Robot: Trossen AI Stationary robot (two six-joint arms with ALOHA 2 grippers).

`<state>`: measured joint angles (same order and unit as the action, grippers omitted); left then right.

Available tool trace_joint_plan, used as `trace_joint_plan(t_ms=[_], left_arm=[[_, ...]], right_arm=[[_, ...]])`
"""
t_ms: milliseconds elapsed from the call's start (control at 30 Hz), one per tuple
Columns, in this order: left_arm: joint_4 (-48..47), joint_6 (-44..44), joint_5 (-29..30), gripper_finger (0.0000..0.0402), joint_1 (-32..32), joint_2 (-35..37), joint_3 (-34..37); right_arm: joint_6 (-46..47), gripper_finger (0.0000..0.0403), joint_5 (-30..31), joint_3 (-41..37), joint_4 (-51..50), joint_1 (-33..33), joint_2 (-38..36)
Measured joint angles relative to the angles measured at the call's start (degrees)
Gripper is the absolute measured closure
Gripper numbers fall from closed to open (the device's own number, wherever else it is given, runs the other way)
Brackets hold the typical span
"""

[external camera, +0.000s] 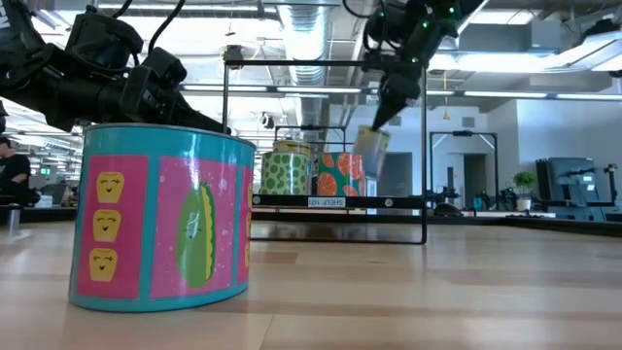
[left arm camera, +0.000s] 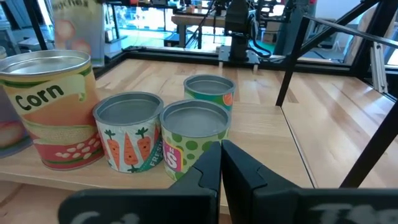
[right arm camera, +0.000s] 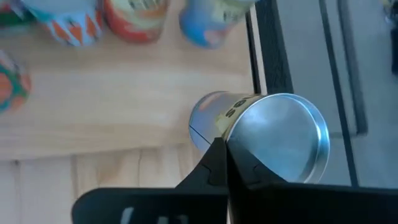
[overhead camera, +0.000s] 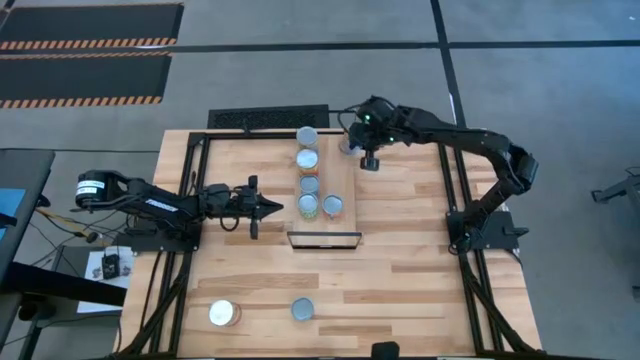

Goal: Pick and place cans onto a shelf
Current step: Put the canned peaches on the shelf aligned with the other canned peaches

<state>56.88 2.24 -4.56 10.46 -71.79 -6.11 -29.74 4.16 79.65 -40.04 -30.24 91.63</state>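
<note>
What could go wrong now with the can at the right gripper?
1. The can hangs tilted from the right gripper, whose hold looks thin, so it may slip and drop.
2. It is near the edge of the shelf, so a fall could roll it off.
3. A swing could knock the row of cans nearby.

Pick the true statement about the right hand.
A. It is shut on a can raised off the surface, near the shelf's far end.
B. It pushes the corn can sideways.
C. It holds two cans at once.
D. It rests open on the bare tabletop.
A: the right hand is shut on a tilted can, which the low view shows hanging above the shelf at its far end.
</note>
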Motion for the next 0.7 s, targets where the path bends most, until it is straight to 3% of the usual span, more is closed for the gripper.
trace_joint_plan(t_ms=[433,700], left_arm=[[0.0,0.0,0.1,0.0401,0.0,0.0,0.0],[-0.5,0.0,0.1,0.0401,0.0,0.0,0.0]], right_arm=[[-3.6,0.0401,0.1,14.4,-6.7,2.5,13.6],[-5.7,0.0400,-0.1,19.5,-10.6,2.5,17.5]])
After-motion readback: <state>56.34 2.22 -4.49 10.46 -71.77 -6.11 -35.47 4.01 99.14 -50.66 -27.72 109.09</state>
